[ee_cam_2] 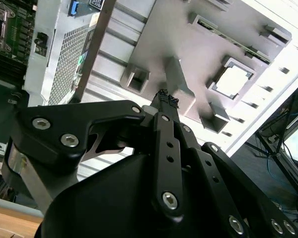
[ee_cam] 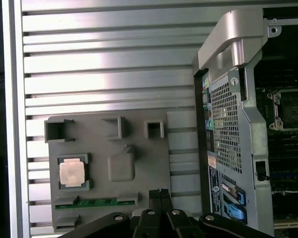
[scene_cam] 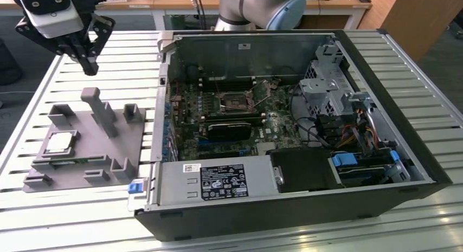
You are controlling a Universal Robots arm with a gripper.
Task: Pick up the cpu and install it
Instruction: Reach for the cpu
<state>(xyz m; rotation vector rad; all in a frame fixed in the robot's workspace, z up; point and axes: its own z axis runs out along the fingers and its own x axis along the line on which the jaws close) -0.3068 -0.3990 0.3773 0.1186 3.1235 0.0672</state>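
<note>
Cpu (scene_cam: 60, 142) flat, metal top up, in a square pocket of the grey tray (scene_cam: 72, 122), off the exterior view's left of the open computer case (scene_cam: 289, 214). Square, so no long axis to align with. Well apart from the gripper (scene_cam: 88, 68): high over the tray's far end, fingers pressed together, nothing held. Tall tray post (scene_cam: 100, 111) roughly between the two.

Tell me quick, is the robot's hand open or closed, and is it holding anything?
Hand: closed, holding nothing. It hangs above the grey tray, where the cpu lies.
</note>
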